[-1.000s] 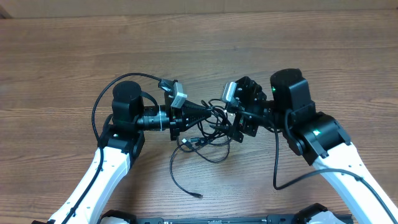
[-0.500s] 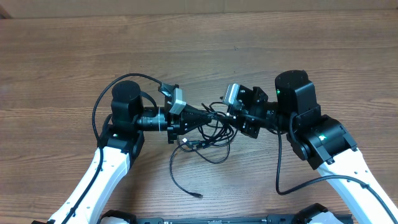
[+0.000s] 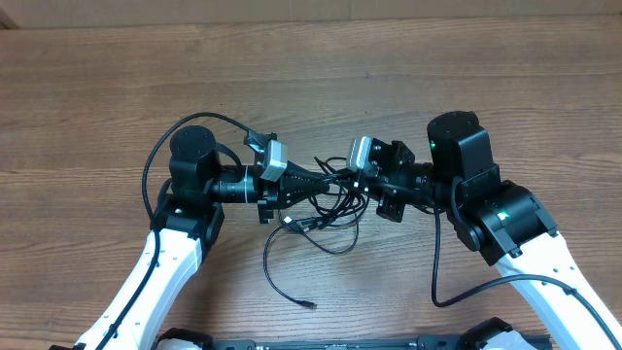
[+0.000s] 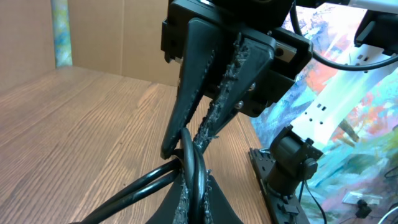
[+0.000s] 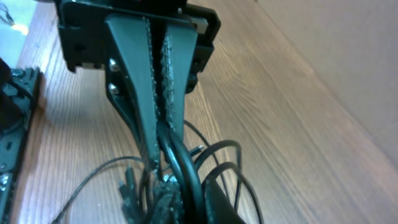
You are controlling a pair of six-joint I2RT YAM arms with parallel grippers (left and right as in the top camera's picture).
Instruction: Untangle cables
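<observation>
Facing tip-to-tip (nearly touching) | left pincer — clamped on cables | right pincer — likewise

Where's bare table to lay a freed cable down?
The table is bare along the far side and at both ends. Crowded: the middle, where the left gripper and right gripper pinch the cables, and the near side, where one loose strand trails.
</observation>
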